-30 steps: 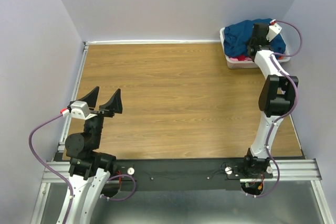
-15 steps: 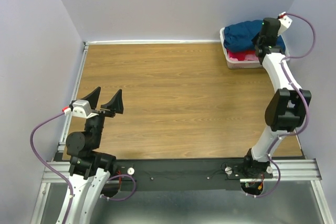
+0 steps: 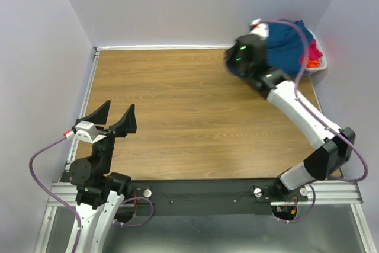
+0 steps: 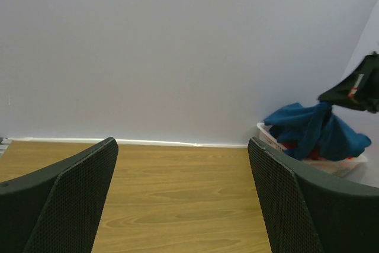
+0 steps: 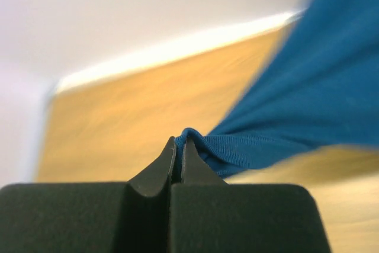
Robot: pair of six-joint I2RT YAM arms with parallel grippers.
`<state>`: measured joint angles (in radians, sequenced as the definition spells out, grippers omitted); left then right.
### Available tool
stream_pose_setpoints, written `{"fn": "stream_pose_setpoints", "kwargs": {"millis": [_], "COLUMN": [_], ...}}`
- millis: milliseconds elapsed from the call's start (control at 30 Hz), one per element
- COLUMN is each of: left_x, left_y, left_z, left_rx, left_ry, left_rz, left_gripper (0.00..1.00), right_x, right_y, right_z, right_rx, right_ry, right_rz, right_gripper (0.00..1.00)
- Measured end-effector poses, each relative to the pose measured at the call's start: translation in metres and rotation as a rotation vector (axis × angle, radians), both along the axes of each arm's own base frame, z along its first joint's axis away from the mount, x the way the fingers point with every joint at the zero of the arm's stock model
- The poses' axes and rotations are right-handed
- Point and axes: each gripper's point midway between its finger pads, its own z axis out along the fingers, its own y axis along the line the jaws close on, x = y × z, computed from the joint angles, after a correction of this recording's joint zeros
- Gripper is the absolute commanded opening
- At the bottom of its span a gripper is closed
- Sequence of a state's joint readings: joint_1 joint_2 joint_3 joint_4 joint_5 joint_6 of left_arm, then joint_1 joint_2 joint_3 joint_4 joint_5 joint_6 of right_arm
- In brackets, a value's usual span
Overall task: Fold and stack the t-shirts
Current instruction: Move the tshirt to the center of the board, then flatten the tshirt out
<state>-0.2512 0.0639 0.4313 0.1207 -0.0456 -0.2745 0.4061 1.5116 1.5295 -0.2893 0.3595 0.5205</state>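
Observation:
The dark teal-blue t-shirt (image 3: 285,38) hangs stretched over the basket at the far right corner. My right gripper (image 3: 244,57) is shut on a fold of it and looks motion-blurred above the table's far edge. In the right wrist view the closed gripper (image 5: 180,141) pinches the blue t-shirt (image 5: 296,105), which trails off to the right. Pink and orange t-shirts (image 3: 311,56) show under the blue one. My left gripper (image 3: 116,114) stands open and empty at the near left, and the left wrist view shows it (image 4: 182,144) facing the blue t-shirt (image 4: 314,130) from far off.
The white basket (image 4: 268,135) sits in the far right corner against the wall (image 3: 195,4). A white strip (image 3: 160,47) runs along the wooden table's (image 3: 189,117) far edge, and a metal rail (image 3: 89,87) along its left side.
My right gripper has shut on the blue t-shirt and swung left, dragging it up out of the basket. The pink and orange cloth now shows. The left arm has barely shifted.

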Motion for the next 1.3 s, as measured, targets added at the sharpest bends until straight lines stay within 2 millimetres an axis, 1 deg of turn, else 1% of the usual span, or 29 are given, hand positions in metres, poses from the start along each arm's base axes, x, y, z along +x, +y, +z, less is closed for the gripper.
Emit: {"fn": "stream_pose_setpoints", "kwargs": {"millis": [67, 100, 133, 167, 200, 267, 300, 333, 367, 400, 467, 567, 600, 633, 667, 700, 733, 767, 800, 833, 867, 900, 967, 1033, 1067, 1133, 1200, 1233, 1300], "left_x": [0.000, 0.000, 0.000, -0.001, 0.000, 0.000, 0.000, 0.000, 0.000, 0.001, 0.001, 0.001, 0.003, 0.005, 0.008, 0.013, 0.019, 0.025, 0.031, 0.037, 0.043, 0.051, 0.065, 0.080, 0.087, 0.096, 0.102, 0.104, 0.108], "left_y": [-0.001, -0.001, -0.002, -0.002, -0.003, -0.003, -0.003, -0.002, -0.002, -0.002, -0.002, -0.002, -0.002, -0.003, -0.004, -0.005, -0.007, -0.009, -0.012, -0.014, -0.016, -0.020, -0.027, -0.036, -0.041, -0.048, -0.053, -0.055, -0.057], "left_z": [0.000, -0.001, -0.002, -0.003, -0.003, -0.004, -0.005, -0.005, -0.005, -0.006, -0.007, -0.007, -0.008, -0.010, -0.011, -0.015, -0.019, -0.024, -0.029, -0.035, -0.041, -0.052, -0.070, -0.095, -0.111, -0.139, -0.166, -0.180, -0.198], "left_rx": [0.000, 0.001, 0.001, 0.002, 0.002, 0.002, 0.003, 0.002, 0.001, 0.002, 0.002, 0.002, 0.002, 0.002, 0.003, 0.005, 0.006, 0.004, 0.000, -0.005, -0.009, -0.018, -0.041, -0.055, -0.066, -0.084, -0.101, -0.107, -0.119], "left_ry": [0.003, 0.007, 0.011, 0.013, 0.018, 0.022, 0.024, 0.025, 0.028, 0.031, 0.033, 0.036, 0.042, 0.051, 0.061, 0.084, 0.110, 0.142, 0.172, 0.205, 0.237, 0.290, 0.376, 0.485, 0.550, 0.663, 0.768, 0.818, 0.884], "left_rz": [-0.004, -0.007, -0.009, -0.012, -0.014, -0.014, -0.014, -0.012, -0.009, -0.008, -0.008, -0.007, -0.008, -0.009, -0.010, -0.012, -0.015, -0.019, -0.024, -0.029, -0.034, -0.043, -0.062, -0.081, -0.092, -0.106, -0.107, -0.103, -0.095], "left_gripper": [0.99, 0.99, 0.99, 0.99, 0.99, 0.99, 0.99, 0.99, 0.99, 0.99, 0.99, 0.99, 0.99, 0.99, 0.99, 0.99, 0.99, 0.99, 0.99, 0.99, 0.99, 0.98, 0.98, 0.97, 0.97, 0.95, 0.95, 0.96, 0.95], "right_x": [-0.029, -0.041, -0.055, -0.066, -0.080, -0.091, -0.100, -0.105, -0.109, -0.111, -0.111, -0.104, -0.106, -0.106, -0.105, -0.103, -0.100, -0.099, -0.098, -0.104, -0.111, -0.119, -0.145, -0.167, -0.179, -0.202, -0.218, -0.221, -0.223], "right_y": [0.080, 0.110, 0.143, 0.171, 0.206, 0.248, 0.277, 0.292, 0.300, 0.302, 0.297, 0.281, 0.263, 0.252, 0.228, 0.210, 0.186, 0.165, 0.152, 0.134, 0.127, 0.124, 0.120, 0.114, 0.110, 0.097, 0.089, 0.088, 0.088], "right_z": [-0.012, -0.020, -0.030, -0.043, -0.059, -0.078, -0.096, -0.112, -0.124, -0.137, -0.150, -0.145, -0.144, -0.144, -0.143, -0.143, -0.146, -0.148, -0.151, -0.162, -0.170, -0.179, -0.207, -0.235, -0.248, -0.274, -0.288, -0.291, -0.293], "right_rx": [0.022, 0.026, 0.028, 0.020, 0.005, 0.007, 0.000, -0.009, -0.015, -0.031, -0.056, -0.081, -0.096, -0.103, -0.107, -0.114, -0.121, -0.133, -0.141, -0.162, -0.176, -0.185, -0.214, -0.241, -0.255, -0.292, -0.317, -0.325, -0.335], "right_ry": [0.026, 0.043, 0.064, 0.088, 0.121, 0.154, 0.185, 0.213, 0.237, 0.262, 0.292, 0.266, 0.271, 0.274, 0.277, 0.282, 0.289, 0.295, 0.300, 0.328, 0.349, 0.370, 0.451, 0.529, 0.567, 0.657, 0.715, 0.727, 0.733], "right_rz": [0.150, 0.203, 0.261, 0.313, 0.373, 0.436, 0.493, 0.525, 0.544, 0.555, 0.547, 0.527, 0.512, 0.503, 0.479, 0.458, 0.429, 0.407, 0.391, 0.386, 0.396, 0.413, 0.474, 0.518, 0.537, 0.570, 0.605, 0.620, 0.640], "right_gripper": [0.01, 0.01, 0.10, 0.16, 0.30, 0.46, 0.54, 0.67, 0.72, 0.75, 0.79, 0.78, 0.75, 0.72, 0.71, 0.70, 0.70, 0.70, 0.70, 0.70, 0.70, 0.70, 0.71, 0.71, 0.72, 0.74, 0.74, 0.75, 0.75]}}
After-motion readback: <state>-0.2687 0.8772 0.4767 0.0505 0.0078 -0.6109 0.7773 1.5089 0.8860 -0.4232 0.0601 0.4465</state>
